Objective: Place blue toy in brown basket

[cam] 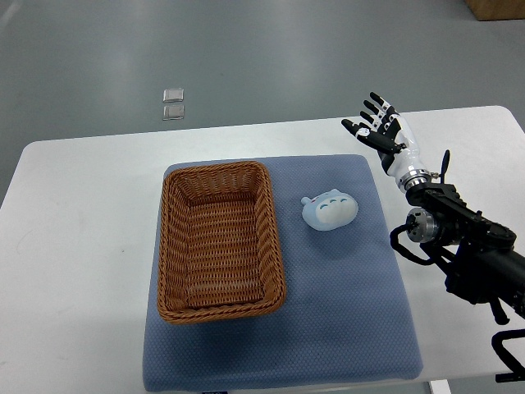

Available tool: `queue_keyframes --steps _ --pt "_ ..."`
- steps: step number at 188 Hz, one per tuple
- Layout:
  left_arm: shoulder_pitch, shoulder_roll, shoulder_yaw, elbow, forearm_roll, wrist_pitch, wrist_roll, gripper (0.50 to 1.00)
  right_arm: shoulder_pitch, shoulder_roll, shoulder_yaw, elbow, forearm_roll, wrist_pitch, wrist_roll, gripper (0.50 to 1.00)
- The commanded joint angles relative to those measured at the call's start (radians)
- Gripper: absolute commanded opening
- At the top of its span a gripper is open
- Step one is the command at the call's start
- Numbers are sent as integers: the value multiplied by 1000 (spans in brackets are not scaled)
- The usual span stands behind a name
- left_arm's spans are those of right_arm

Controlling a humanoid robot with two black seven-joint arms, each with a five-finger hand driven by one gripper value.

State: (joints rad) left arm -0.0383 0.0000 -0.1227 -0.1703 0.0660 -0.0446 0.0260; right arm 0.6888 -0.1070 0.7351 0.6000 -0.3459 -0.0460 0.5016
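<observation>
A pale blue toy (329,209) with a cat-like face lies on the blue mat (344,312), just right of the brown wicker basket (170,246). The basket holds nothing. My right hand (379,125) is above the table's far right part, up and to the right of the toy and apart from it. Its fingers are spread and hold nothing. The right arm comes in from the lower right edge. The left arm does not show.
The white table (74,246) bears the mat. Its far edge runs behind the basket and my hand. Two small clear packets (173,104) lie on the grey floor beyond the table. A brown box corner (499,8) shows at the top right.
</observation>
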Motion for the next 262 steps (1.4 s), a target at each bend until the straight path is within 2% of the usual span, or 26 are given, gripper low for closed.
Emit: queue_keyframes --steps 1,35,107,135,167,262 --pt "0 0 0 0 0 0 0 1000 -2 0 0 0 -41 20 0 911" --pt "0 0 0 0 0 0 0 1000 -5 -20 0 3 -113 90 5 911" --pt "-2 0 0 2 0 0 0 1000 11 -45 -25 14 -283 106 8 911" --pt "-2 0 2 2 0 0 0 1000 18 -89 -88 27 -389 187 49 909" --pt "-2 0 2 6 0 0 0 1000 51 -187 -169 133 -548 248 69 909" --pt "-8 0 2 8 0 0 0 1000 207 -338 -402 267 -811 250 106 907"
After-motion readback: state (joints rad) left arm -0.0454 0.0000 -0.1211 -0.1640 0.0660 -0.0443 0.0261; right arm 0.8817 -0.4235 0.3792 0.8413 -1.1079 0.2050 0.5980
